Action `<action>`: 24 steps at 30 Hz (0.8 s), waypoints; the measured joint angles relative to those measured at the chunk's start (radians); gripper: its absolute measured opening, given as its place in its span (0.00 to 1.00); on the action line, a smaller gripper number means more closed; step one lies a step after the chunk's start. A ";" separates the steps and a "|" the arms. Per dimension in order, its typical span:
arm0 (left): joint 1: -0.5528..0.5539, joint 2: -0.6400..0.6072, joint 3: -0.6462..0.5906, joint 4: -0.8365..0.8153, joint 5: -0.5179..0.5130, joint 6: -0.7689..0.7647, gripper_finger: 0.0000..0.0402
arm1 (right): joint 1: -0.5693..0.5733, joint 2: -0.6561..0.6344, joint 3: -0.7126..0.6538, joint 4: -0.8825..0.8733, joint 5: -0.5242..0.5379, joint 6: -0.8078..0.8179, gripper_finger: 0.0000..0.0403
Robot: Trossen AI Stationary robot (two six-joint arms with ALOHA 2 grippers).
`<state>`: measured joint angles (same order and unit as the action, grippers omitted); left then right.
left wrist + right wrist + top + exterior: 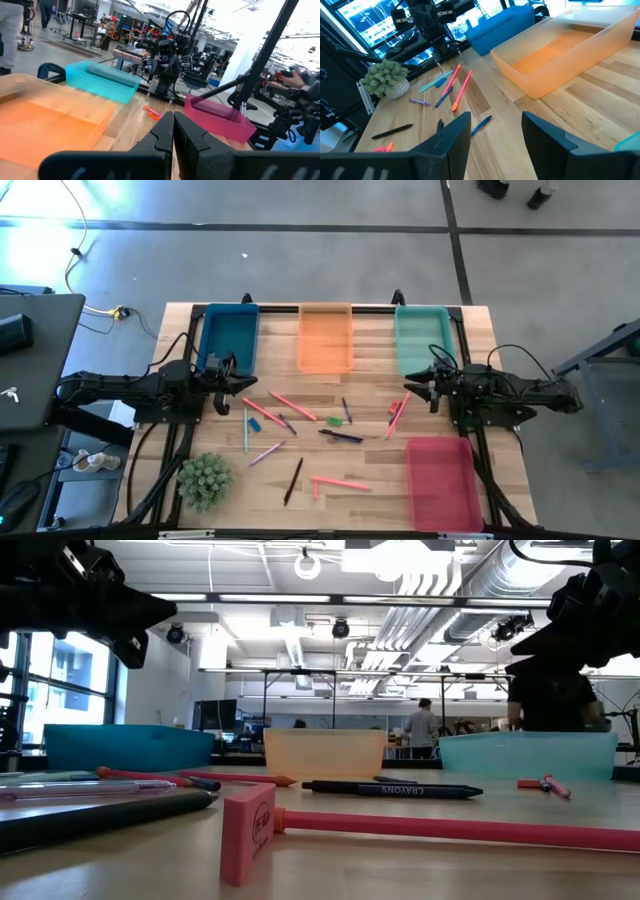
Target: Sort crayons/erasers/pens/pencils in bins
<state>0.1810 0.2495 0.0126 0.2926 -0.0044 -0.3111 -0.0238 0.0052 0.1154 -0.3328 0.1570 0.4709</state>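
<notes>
Your left gripper [240, 383] is clamped shut on nothing, hovering just off the blue bin's [229, 336] 6 o'clock edge. Right gripper [412, 388] has its fingers spread, empty, at the teal bin's [421, 337] 6 o'clock. Orange bin [325, 337] sits between those two; red-pink bin [441, 480] is at 4 o'clock on the table [350, 500]. Pens [341, 436], pink sticks [292, 405] and a green eraser [334, 421] all lie loose mid-table. Potted plant [204, 480] at 8 o'clock.

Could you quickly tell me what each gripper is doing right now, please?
Left gripper: shut, holding nothing.
Right gripper: open, empty.
</notes>
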 joint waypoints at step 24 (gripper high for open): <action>0.000 0.000 0.000 0.001 -0.001 0.000 0.00 | 0.000 0.000 0.000 0.001 0.010 0.032 0.42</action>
<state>0.1806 0.2497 0.0128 0.2936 -0.0052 -0.3111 -0.0238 0.0051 0.1158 -0.3317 0.1671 0.5028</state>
